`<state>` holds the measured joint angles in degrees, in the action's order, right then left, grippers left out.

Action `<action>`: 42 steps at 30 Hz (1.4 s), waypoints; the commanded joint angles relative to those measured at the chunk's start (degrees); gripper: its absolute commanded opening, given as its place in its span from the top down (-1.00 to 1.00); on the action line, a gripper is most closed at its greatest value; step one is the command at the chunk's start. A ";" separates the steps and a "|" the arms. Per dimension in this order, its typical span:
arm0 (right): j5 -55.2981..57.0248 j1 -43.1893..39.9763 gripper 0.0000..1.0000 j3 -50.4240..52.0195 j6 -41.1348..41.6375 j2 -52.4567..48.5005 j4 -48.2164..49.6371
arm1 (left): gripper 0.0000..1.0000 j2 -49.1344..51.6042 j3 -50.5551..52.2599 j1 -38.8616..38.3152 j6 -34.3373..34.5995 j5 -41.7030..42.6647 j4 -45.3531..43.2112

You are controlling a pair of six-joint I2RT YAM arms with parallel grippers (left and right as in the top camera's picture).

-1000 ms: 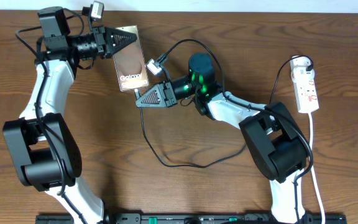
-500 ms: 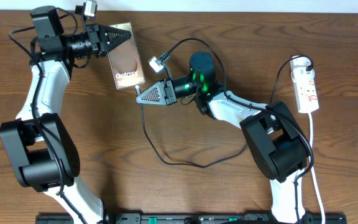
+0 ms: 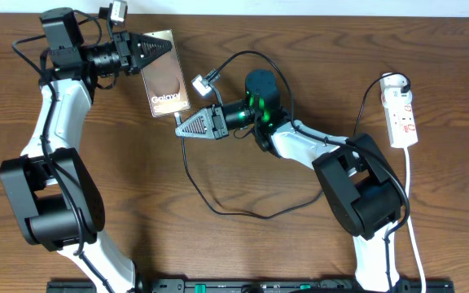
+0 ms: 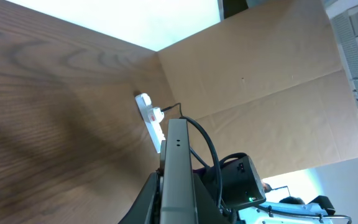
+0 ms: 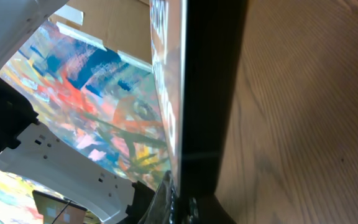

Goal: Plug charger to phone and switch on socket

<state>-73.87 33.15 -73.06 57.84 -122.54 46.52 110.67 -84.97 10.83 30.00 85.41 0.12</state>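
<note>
The phone (image 3: 169, 80) is held off the table, tilted, its "Galaxy" lettering facing up. My left gripper (image 3: 166, 45) is shut on its upper end; in the left wrist view the phone (image 4: 178, 155) runs edge-on between the jaws of that gripper (image 4: 178, 208). My right gripper (image 3: 180, 130) is shut at the phone's lower end, with the black charger (image 3: 218, 210) trailing out of its tip in a loop over the table. In the right wrist view the phone's dark edge (image 5: 210, 93) stands right at the gripper (image 5: 188, 204); the plug tip is hidden. The white socket (image 3: 401, 114) lies at the far right.
The socket's white cord (image 3: 411, 212) runs down the right edge of the table, and a black plug (image 3: 398, 81) sits at its top end. In the left wrist view the socket (image 4: 148, 112) lies far ahead near a cardboard wall (image 4: 260, 74).
The left arm has held the phone almost still. The right gripper has hardly moved, staying at the phone's lower end.
</note>
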 commanded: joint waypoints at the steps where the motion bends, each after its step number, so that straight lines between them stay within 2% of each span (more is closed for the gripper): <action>1: 3.43 0.46 0.98 -1.55 -1.14 0.26 0.37 | 0.85 -1.70 -0.37 -0.24 0.74 3.48 0.20; 36: 2.71 1.95 0.98 -1.55 -1.33 0.26 0.13 | 0.85 -1.70 -0.37 -0.22 0.81 2.16 -1.36; 42: 2.12 1.95 0.98 -1.53 -1.36 0.26 -0.28 | 0.85 -1.70 -0.37 -0.13 5.51 2.23 -6.12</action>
<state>-70.91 34.48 -73.34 57.65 -122.54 46.30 110.67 -84.97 10.66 32.12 86.28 -4.29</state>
